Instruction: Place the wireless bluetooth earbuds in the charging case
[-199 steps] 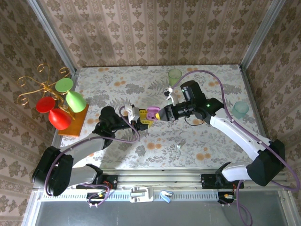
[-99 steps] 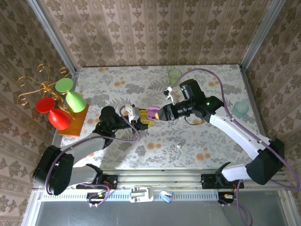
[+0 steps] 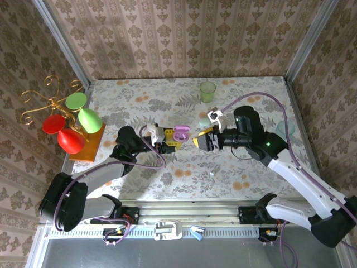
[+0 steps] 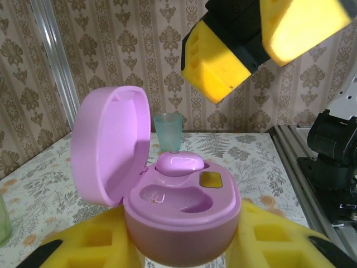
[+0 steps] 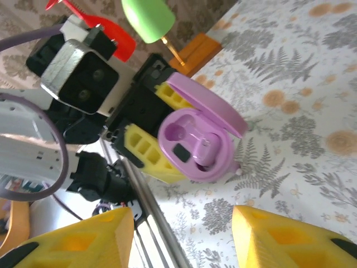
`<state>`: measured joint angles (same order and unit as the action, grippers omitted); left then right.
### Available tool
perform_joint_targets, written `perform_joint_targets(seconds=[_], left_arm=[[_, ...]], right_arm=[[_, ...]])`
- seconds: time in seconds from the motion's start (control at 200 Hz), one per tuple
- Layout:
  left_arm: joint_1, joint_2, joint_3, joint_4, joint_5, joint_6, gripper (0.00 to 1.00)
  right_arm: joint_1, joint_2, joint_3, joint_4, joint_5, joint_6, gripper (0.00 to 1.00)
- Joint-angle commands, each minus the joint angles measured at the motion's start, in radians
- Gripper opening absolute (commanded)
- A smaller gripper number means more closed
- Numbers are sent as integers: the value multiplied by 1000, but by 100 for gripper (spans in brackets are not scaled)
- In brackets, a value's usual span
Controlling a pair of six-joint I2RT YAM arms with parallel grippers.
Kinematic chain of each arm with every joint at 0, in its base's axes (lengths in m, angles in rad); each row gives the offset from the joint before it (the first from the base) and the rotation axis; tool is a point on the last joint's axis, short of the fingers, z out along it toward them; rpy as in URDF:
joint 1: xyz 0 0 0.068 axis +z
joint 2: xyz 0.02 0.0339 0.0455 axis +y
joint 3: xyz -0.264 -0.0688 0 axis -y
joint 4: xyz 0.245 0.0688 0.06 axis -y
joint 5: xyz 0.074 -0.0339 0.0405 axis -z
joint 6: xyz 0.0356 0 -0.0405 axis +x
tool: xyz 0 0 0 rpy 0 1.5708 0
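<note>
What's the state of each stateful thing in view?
charging case, lid open, gripped
earbud, seated in one slot
other slot, empty
left fingers, shut on charging case
right fingers, open, empty
green cup, upright
teal cup, upright

We see a pink-purple charging case (image 4: 178, 218), a pink earbud (image 4: 179, 163) inside it, a yellow left gripper (image 4: 181, 248) around it, an orange-flowered tabletop (image 3: 234, 167) beneath.

Left end effector (image 3: 170, 139) grips the open pink charging case (image 3: 182, 134), right end effector (image 3: 201, 141) just beside it.
</note>
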<state>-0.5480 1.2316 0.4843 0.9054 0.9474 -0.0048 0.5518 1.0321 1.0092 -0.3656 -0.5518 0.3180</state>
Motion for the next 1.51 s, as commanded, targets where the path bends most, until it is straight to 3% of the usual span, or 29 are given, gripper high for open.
perform_joint_targets(seconds=[0.0, 0.105, 0.245, 0.505, 0.875, 1.16, 1.42, 1.5], left_arm=[[9, -9, -3, 55, 31, -16, 25], [10, -23, -3, 55, 27, -18, 25], [10, -42, 1, 55, 30, -31, 25], [7, -82, 9, 51, 33, -49, 25], [16, -210, 76, -216, -58, 54, 25], [85, -232, 105, -194, -189, -36, 25], [126, -318, 123, -283, -297, -25, 25], [128, -344, 126, -295, -379, -25, 25]], right_arm=[[-27, -10, -60, 53, 160, 83, 50], [-45, 24, -107, 58, 254, 164, 49], [-45, 146, -133, 104, 219, 257, 50], [85, 466, -47, 185, 205, 308, 51], [261, 781, 175, 167, 348, 221, 48], [350, 915, 300, 167, 411, 124, 49], [399, 975, 356, 156, 471, 47, 47], [408, 993, 379, 139, 487, 34, 45]])
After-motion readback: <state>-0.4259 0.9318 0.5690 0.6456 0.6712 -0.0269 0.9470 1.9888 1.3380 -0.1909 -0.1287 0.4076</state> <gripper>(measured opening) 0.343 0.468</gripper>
